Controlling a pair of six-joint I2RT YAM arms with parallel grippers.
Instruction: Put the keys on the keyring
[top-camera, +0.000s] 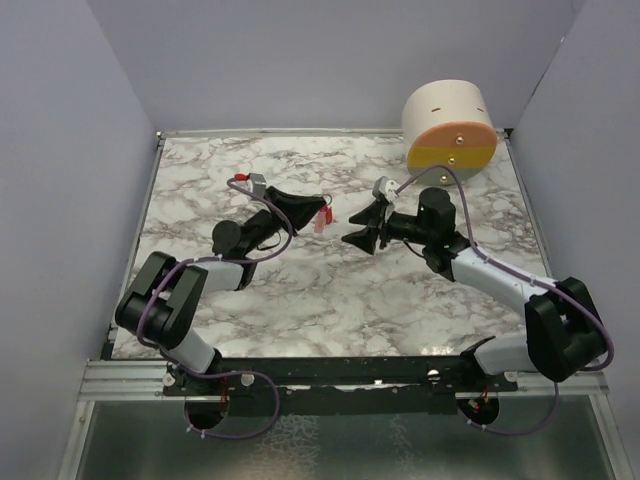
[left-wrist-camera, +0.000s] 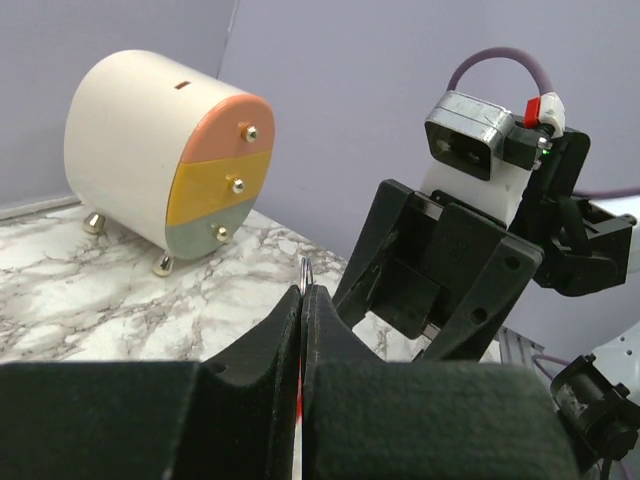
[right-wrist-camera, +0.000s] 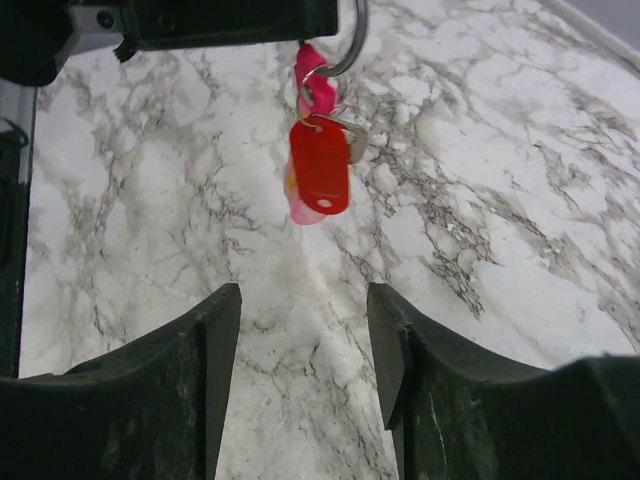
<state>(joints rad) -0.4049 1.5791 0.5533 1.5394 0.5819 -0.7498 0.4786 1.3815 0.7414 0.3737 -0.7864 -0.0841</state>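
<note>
Your left claw (left-wrist-camera: 303, 293) pinches the keyring (right-wrist-camera: 352, 45) above the surface (right-wrist-camera: 500, 250), the red key (right-wrist-camera: 320, 165) hanging on it, while your right claw (right-wrist-camera: 303, 297) stands spread and empty nearby: threading looks complete, so next close the right claw on the hanging keys, then let go with the left.

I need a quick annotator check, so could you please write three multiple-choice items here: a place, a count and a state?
1. Where does the round drawer unit stand on the table? A. far right corner B. near left corner C. dead centre
2. How many drawer fronts does it show? A. two B. five C. three
3. The right gripper is: A. shut tight B. open, empty C. out of view
Key: 1 A, it sits at the far right edge; 2 C, pink, yellow and grey fronts; 3 B, jaws apart, only table between.
</note>
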